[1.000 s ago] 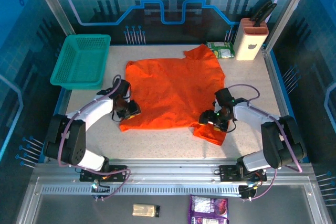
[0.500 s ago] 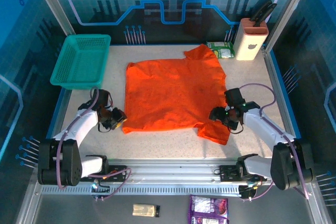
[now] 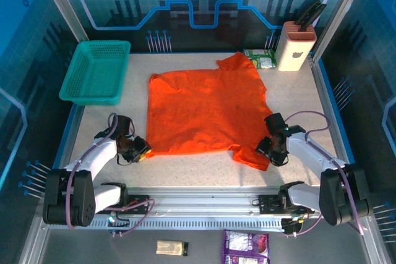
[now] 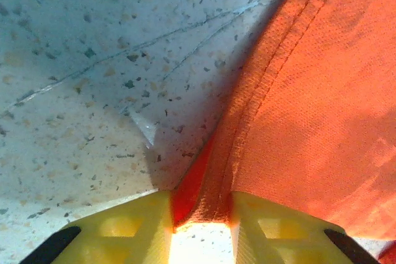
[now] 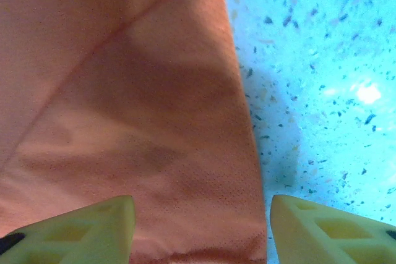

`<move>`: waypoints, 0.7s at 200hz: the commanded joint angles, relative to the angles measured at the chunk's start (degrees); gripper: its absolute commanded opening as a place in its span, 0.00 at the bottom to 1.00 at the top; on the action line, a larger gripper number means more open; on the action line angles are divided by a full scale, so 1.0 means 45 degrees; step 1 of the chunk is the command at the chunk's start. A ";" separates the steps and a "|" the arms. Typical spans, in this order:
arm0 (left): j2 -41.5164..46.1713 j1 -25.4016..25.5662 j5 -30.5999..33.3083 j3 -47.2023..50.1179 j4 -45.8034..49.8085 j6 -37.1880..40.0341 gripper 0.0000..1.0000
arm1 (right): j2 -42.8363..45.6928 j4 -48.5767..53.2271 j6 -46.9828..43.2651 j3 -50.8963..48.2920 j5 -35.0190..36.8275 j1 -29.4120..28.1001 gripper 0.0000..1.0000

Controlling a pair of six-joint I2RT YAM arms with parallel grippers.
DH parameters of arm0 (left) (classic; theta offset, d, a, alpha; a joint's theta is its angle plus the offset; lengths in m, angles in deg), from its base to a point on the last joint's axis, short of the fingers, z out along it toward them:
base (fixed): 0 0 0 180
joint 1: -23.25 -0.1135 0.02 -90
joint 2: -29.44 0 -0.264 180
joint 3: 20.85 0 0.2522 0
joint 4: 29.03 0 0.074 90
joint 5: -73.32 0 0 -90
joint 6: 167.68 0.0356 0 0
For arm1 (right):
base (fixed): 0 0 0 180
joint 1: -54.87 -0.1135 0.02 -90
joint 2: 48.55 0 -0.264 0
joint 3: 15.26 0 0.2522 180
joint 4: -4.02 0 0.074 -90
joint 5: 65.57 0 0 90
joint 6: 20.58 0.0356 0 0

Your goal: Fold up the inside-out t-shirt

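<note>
The t-shirt (image 3: 207, 112) is lying spread out, nearly flat, across the middle of the speckled table (image 3: 185, 171). It is showing as a plain bright orange-red sheet with soft wrinkles. One short sleeve is pointing toward the far right corner, close to a green packet (image 3: 260, 59). The other sleeve is trailing off the near right corner of the cloth.

The left gripper (image 3: 141, 151) is sitting at the near left corner of the garment. In the left wrist view, the left gripper (image 4: 201, 214) is closing on a bunched fold of the hem between its yellow fingers (image 4: 124, 230), with the jaws standing narrow around it. The t-shirt (image 4: 309, 109) is displaying a fine knit weave there, with a raised stitched seam running along its edge.

The right gripper (image 3: 266, 146) is resting over the near right sleeve. In the right wrist view, the right gripper (image 5: 201, 227) is holding its jaws wide, gripping nothing, with the cloth edge lying between them. The t-shirt (image 5: 124, 122) is showing a diagonal crease line here.

A teal basket (image 3: 96, 71) is standing at the far left, well apart from the garment. A cream block (image 3: 296, 46) is standing at the far right corner.
</note>
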State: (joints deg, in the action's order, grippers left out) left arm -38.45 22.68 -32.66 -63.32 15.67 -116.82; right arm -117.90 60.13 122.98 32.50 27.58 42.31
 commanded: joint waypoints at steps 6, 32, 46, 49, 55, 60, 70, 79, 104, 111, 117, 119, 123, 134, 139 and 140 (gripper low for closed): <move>-0.0456 0.0070 -0.0320 0.0052 -0.0611 -0.0113 0.26 | -0.0408 -0.0466 0.0748 -0.0189 -0.0278 0.0172 0.54; -0.0617 0.0070 -0.0422 -0.0219 -0.1029 -0.0071 0.07 | -0.0579 -0.0850 0.0727 -0.0270 -0.0315 0.0222 0.34; -0.0263 0.0070 -0.0465 -0.0779 -0.0910 0.0033 0.00 | -0.0526 -0.1014 0.0624 -0.0254 -0.0438 0.0323 0.18; -0.0160 0.0070 -0.0443 -0.1007 -0.0798 0.0070 0.00 | -0.0509 -0.1056 0.0603 -0.0236 -0.0442 0.0348 0.15; -0.0002 0.0055 -0.0432 -0.1472 -0.0532 0.0161 0.00 | -0.0472 -0.1123 0.0536 -0.0240 -0.0446 0.0381 0.09; 0.0144 0.0069 -0.0469 -0.1906 -0.0234 0.0256 0.00 | -0.0430 -0.1112 0.0487 -0.0196 -0.0453 0.0417 0.04; 0.0410 0.0070 -0.0617 -0.2804 0.0472 0.0439 0.00 | -0.0336 -0.1042 0.0425 -0.0144 -0.0461 0.0541 0.00; 0.0636 0.0070 -0.0846 -0.3534 0.1028 0.0592 0.00 | -0.0216 -0.0986 0.0388 -0.0124 -0.0458 0.0644 0.00; 0.1391 0.0127 -0.1073 -0.4017 0.2659 0.0506 0.00 | 0.0239 -0.0823 0.0305 -0.0179 -0.0307 0.1019 0.00; 0.1604 0.0138 -0.1095 -0.3694 0.2968 0.0366 0.00 | 0.0353 -0.0764 0.0305 -0.0174 -0.0242 0.1147 0.00; 0.1775 0.0158 -0.1113 -0.3291 0.3155 0.0197 0.00 | 0.0455 -0.0711 0.0333 -0.0192 -0.0198 0.1244 0.00; 0.1848 0.0175 -0.1100 -0.3103 0.3215 0.0136 0.00 | 0.0489 -0.0703 0.0326 -0.0192 -0.0185 0.1261 0.00; 0.1987 0.0201 -0.1079 -0.2740 0.3268 -0.0015 0.00 | 0.0556 -0.0672 0.0334 -0.0210 -0.0178 0.1319 0.00; 0.2469 0.0426 -0.0970 -0.1584 0.3089 -0.0646 0.00 | 0.0712 -0.0638 0.0344 -0.0241 -0.0140 0.1452 0.00; 0.2732 0.0598 -0.0968 -0.1096 0.2757 -0.1083 0.02 | 0.0778 -0.0630 0.0344 -0.0222 -0.0109 0.1467 0.00; 0.2777 0.0617 -0.1002 -0.1001 0.2697 -0.1154 0.03 | 0.0779 -0.0616 0.0344 -0.0227 -0.0103 0.1475 0.00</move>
State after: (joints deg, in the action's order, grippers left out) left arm -28.73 23.40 -36.03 -77.09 21.37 -116.29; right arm -116.17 55.60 124.69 31.93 25.92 47.49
